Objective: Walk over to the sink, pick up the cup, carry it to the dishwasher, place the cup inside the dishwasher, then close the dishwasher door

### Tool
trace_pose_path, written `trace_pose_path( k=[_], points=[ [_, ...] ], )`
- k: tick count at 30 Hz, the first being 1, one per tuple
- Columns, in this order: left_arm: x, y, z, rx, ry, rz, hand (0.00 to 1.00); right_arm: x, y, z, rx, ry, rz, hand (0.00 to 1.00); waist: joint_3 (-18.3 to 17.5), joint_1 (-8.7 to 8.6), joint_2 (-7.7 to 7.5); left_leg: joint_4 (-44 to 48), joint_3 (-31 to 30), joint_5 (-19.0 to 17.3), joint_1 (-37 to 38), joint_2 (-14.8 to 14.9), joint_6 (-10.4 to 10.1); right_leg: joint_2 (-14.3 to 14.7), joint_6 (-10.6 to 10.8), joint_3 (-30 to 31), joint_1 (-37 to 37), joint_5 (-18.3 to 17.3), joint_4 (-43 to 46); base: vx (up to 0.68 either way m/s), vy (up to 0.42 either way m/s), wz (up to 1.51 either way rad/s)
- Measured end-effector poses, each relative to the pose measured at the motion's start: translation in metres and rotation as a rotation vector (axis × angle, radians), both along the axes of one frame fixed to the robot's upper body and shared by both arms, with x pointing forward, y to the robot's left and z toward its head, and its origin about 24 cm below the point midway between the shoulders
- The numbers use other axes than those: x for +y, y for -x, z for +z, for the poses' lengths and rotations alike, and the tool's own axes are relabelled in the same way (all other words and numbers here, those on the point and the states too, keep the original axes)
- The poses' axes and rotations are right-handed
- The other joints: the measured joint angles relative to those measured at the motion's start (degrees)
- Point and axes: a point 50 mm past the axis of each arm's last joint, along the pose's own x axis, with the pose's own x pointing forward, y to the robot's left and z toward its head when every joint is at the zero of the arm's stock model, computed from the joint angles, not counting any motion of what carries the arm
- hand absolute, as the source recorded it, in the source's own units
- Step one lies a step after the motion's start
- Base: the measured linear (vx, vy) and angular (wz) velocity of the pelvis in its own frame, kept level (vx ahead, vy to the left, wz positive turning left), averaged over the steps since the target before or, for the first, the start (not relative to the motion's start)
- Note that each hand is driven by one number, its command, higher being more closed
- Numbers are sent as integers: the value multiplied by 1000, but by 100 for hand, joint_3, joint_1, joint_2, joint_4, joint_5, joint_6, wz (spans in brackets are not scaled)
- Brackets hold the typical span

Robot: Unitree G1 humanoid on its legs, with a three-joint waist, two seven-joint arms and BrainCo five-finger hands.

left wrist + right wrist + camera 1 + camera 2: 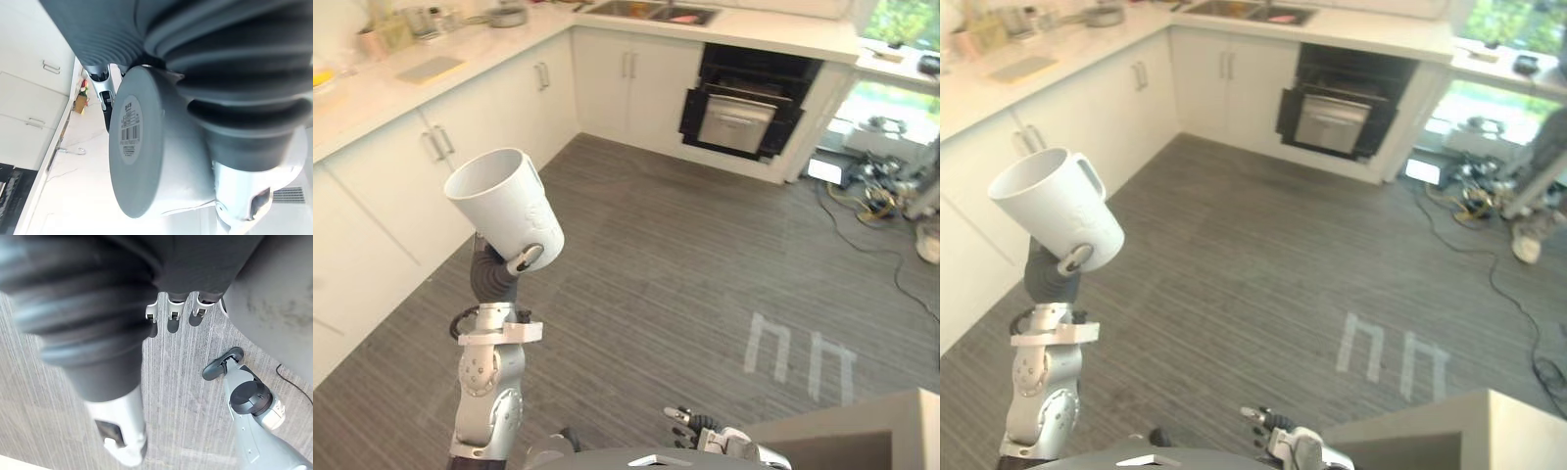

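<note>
One cup (509, 211): white, raised in the air on my left side, well above the floor (685, 255) and apart from the bench (773, 34). It is tilted, with the mouth up and away toward the cabinets (431, 147) and the base toward the wrist.
Cup base (129, 142): a pale disc with a printed label, facing the left wrist camera. From this I judge that the cup lies along the palm.
Handle (1092, 181): on the far side of the cup, apparently free of the grasp.
Left hand (527, 258): closed round the cup's lower wall. One pale tip presses on the wall near the base, and the rest is hidden behind the cup.
Reason for the hold: my judgement is that a high carry puts the cup in the head camera's sight and clear of the cabinet fronts during the walk.
Right hand (705, 431): low at the near edge, with fingers loosely extended, holding and touching nothing. I judge it is free for the door.
Dishwasher (744, 98): across the floor, set under the bench just beside the sink (646, 10). Its door is dropped open and the cavity is dark.
Tape marks (793, 352): pale strips on the floor, between me and the dishwasher.
Stage: carrying. Placing the cup and closing the door are not yet done.
</note>
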Motion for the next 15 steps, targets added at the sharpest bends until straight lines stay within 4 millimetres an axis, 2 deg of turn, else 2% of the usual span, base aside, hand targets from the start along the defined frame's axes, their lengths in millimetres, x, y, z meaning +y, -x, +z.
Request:
trace_pose_path(
  k=[2, 3, 4, 5, 6, 13, 15],
  points=[
    [5, 2, -3, 13, 9, 19, 100, 4, -1, 0, -3, -15, -12, 0, 1, 7, -20, -537, 10, 216, 247, -234, 71, -112, -6, 75, 5, -1, -5, -21, 83, -2],
    [6, 4, -3, 13, 12, 26, 100, 1, -2, 0, -7, -20, -22, 0, -10, -20, 29, -1336, 75, 558, 632, -429, 38, -147, -17, 196, 6, -11, -14, -23, 85, -11],
    [6, 4, 0, -2, 11, 27, 100, 1, -3, 1, -20, -37, -28, 0, 24, -86, 43, -1344, 98, 555, 634, -457, 53, -162, 8, 287, 4, -17, -19, -24, 69, -15],
    [7, 4, 1, -7, 12, 29, 100, 0, -3, 1, -22, -40, -31, 0, 24, -99, 45, -1343, 122, 553, 647, -461, 52, -167, 5, 325, -2, -7, -23, -25, 33, -7],
    [10, -2, -16, 63, -56, 31, 100, 12, -2, 0, -17, -64, 5, 0, -130, -370, -162, -1347, -164, 669, 840, -207, -120, 184, -141, 92, 377, -92, -287, -3, 11, -7],
    [11, -2, -17, 71, -53, 39, 100, 12, -1, 0, -15, -64, 3, 0, -129, -388, -161, -1346, -152, 650, 840, -202, -146, 201, -142, 200, 350, -93, -308, 2, 1, -4],
    [14, -3, -21, 89, -52, 57, 100, 12, -1, 0, -15, -64, 1, 0, -134, -354, -160, -1345, -332, 629, 833, -204, -174, 225, -145, 312, 280, -92, -296, 26, -22, -19]
  ],
)
